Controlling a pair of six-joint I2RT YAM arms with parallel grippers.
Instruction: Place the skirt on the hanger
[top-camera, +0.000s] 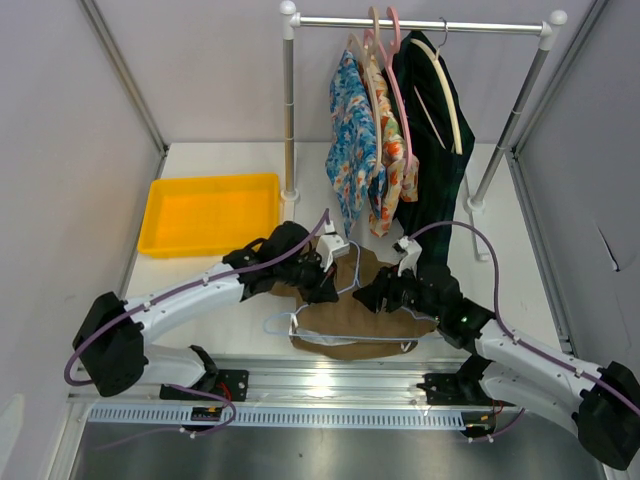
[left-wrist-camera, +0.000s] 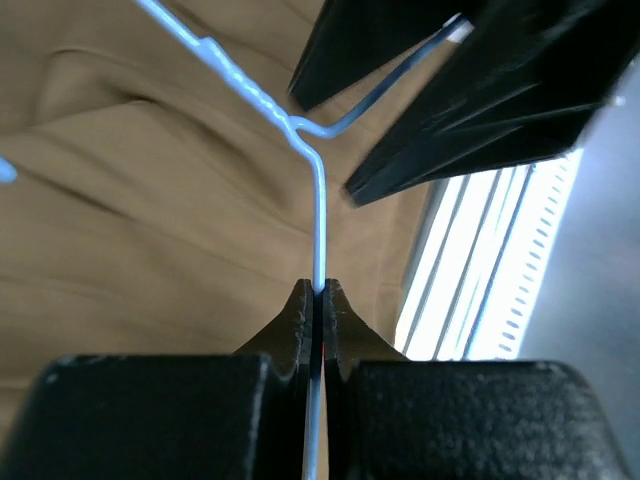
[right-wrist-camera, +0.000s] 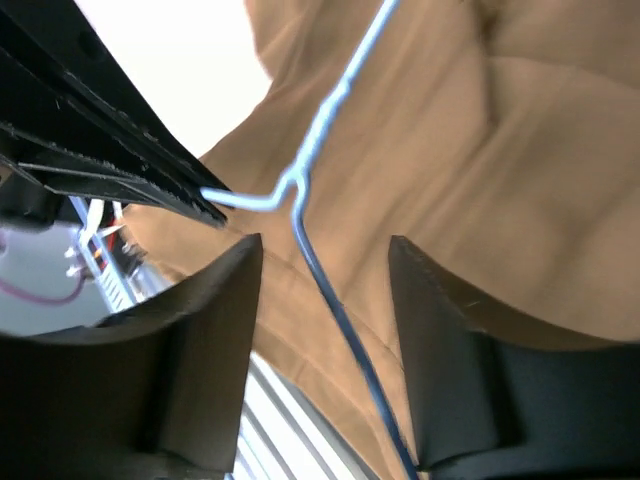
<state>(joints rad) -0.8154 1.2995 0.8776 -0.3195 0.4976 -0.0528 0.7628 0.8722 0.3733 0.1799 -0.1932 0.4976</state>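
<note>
The tan-brown skirt (top-camera: 370, 322) lies flat on the table near the front edge, between my two arms. The pale blue wire hanger (top-camera: 296, 327) is held up above it, its neck rising toward my grippers. My left gripper (top-camera: 329, 289) is shut on the hanger's left shoulder wire, as the left wrist view (left-wrist-camera: 320, 288) shows, with the hanger (left-wrist-camera: 319, 205) over the skirt (left-wrist-camera: 150, 210). My right gripper (top-camera: 369, 297) is open just right of it. In the right wrist view (right-wrist-camera: 325, 245) the hanger wire (right-wrist-camera: 330, 290) runs between the open jaws, untouched, over the skirt (right-wrist-camera: 490, 150).
A yellow tray (top-camera: 160, 215) sits at the back left. A clothes rack (top-camera: 288, 120) at the back carries floral garments (top-camera: 352, 140), a dark green plaid garment (top-camera: 435, 150), a pink hanger (top-camera: 398, 80) and a cream hanger (top-camera: 450, 95). A metal rail (top-camera: 330, 375) runs along the front edge.
</note>
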